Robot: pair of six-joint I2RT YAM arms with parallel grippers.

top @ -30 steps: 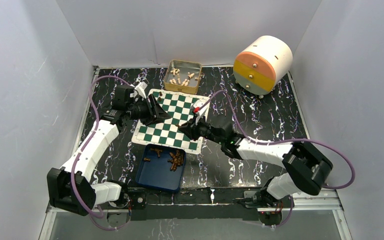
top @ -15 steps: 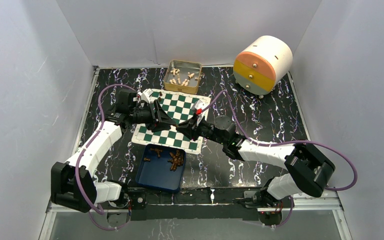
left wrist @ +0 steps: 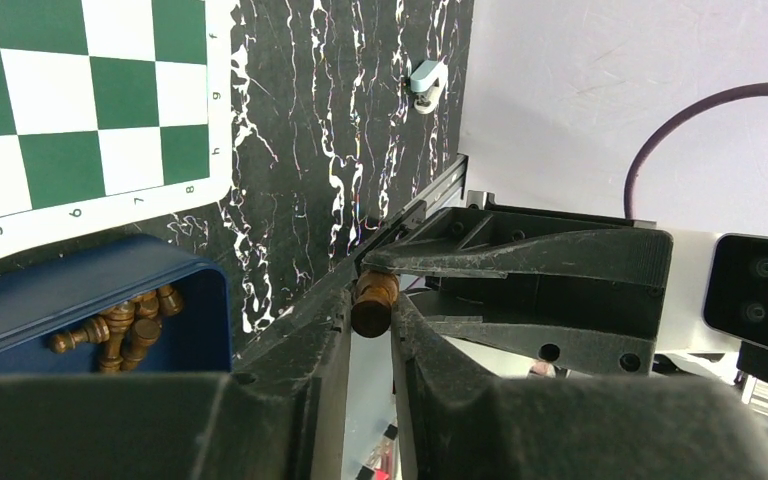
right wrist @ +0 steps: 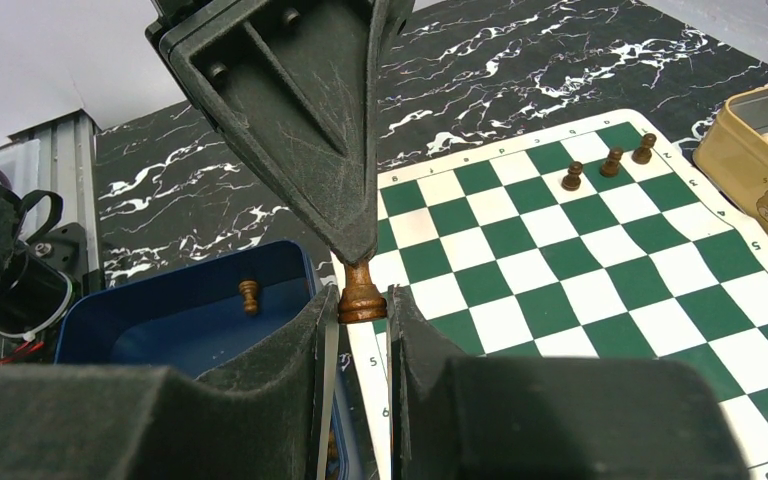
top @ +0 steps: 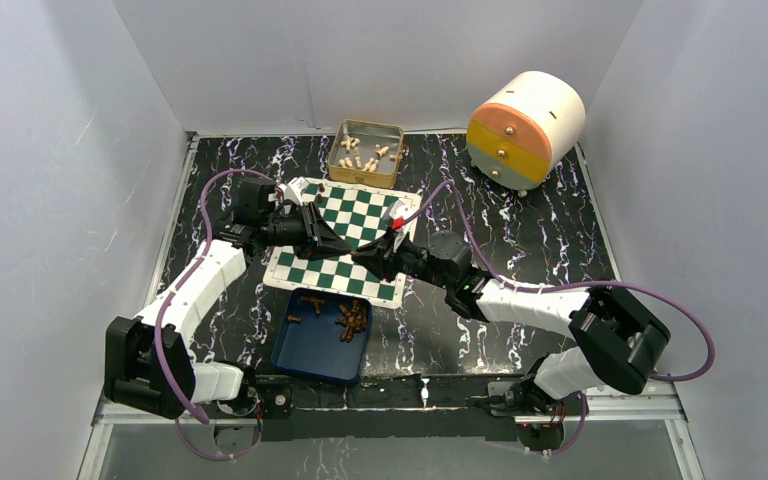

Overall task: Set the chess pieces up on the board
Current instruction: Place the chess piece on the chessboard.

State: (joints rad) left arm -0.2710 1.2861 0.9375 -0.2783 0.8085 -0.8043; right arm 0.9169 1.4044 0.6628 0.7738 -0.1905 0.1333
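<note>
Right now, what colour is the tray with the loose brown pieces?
The tray is dark blue, clearest in the top external view.

Moved the left gripper [top: 348,247] a short way right and toward the front over mid-board, against the right gripper [right wrist: 361,310]; narrowed its jaws onto the chess piece [left wrist: 371,303] pinched there.

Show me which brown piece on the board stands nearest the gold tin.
The small dark-brown wooden chess piece ending the row of three toward the gold metal tin; its two neighbours stand farther off.
</note>
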